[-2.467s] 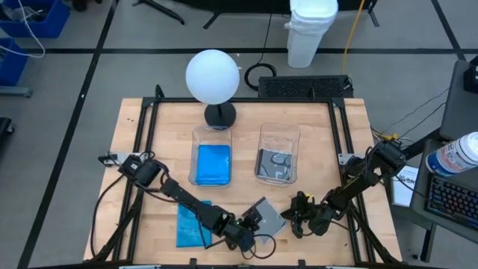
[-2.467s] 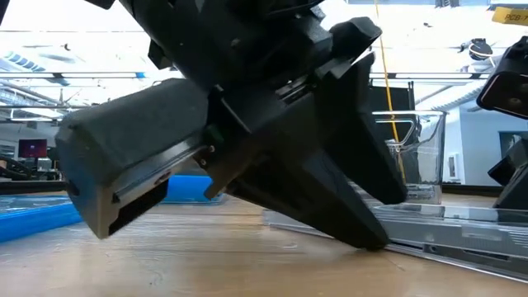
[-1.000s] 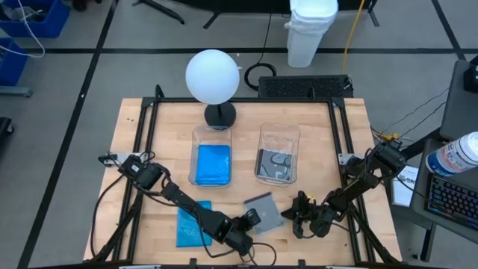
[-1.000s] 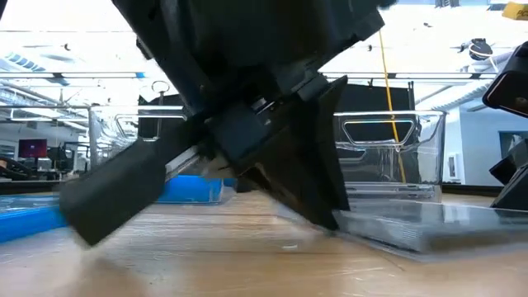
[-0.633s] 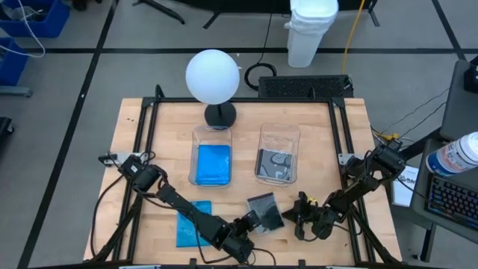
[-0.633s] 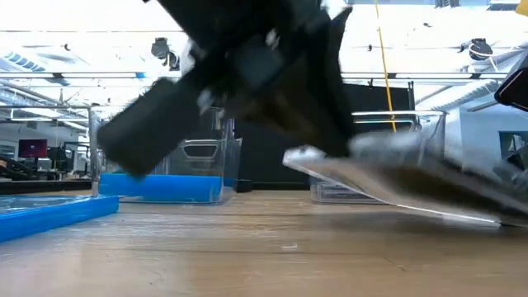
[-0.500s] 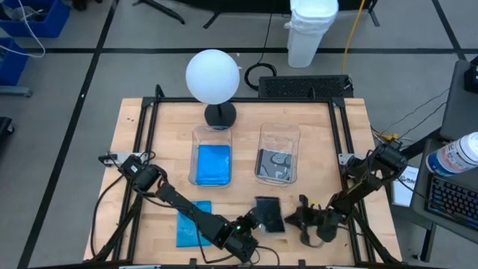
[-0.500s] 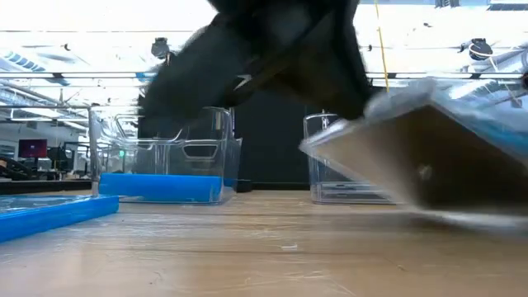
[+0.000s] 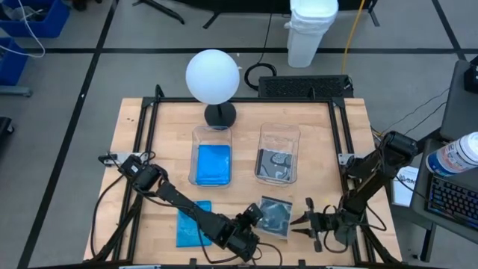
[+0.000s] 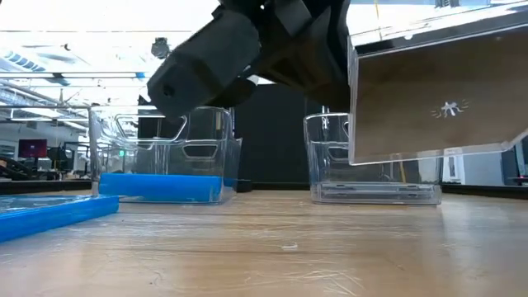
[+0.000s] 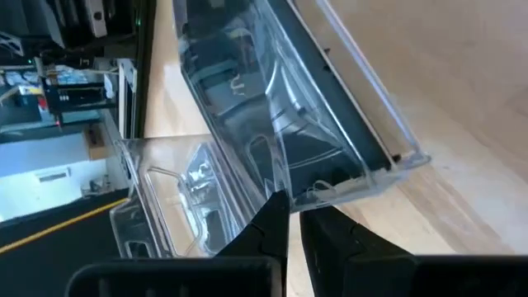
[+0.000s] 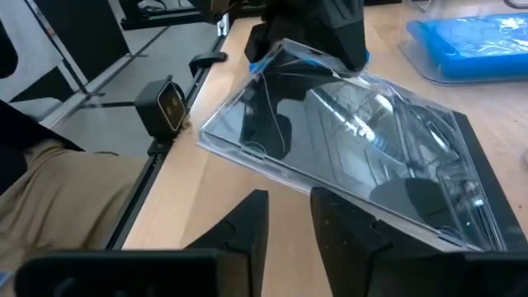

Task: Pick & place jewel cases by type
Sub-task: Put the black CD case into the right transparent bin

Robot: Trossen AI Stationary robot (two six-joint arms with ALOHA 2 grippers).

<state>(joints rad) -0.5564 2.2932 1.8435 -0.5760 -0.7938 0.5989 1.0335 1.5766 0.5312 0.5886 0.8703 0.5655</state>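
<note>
Wooden bench (image 9: 351, 142) is seen from above. Near its front edge, the clear jewel case (image 9: 273, 217) is pinched by the left hand (image 9: 252, 217), lifted and tilted. The right hand (image 9: 308, 224) is parted beside it, empty. The case could slip from that thin corner grip. The low view and the right wrist view show it off the wood.

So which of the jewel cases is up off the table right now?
The clear flat plastic jewel case gripped by the left tool; the loose translucent blue case lies on the wood, and others sit in tubs.
</note>
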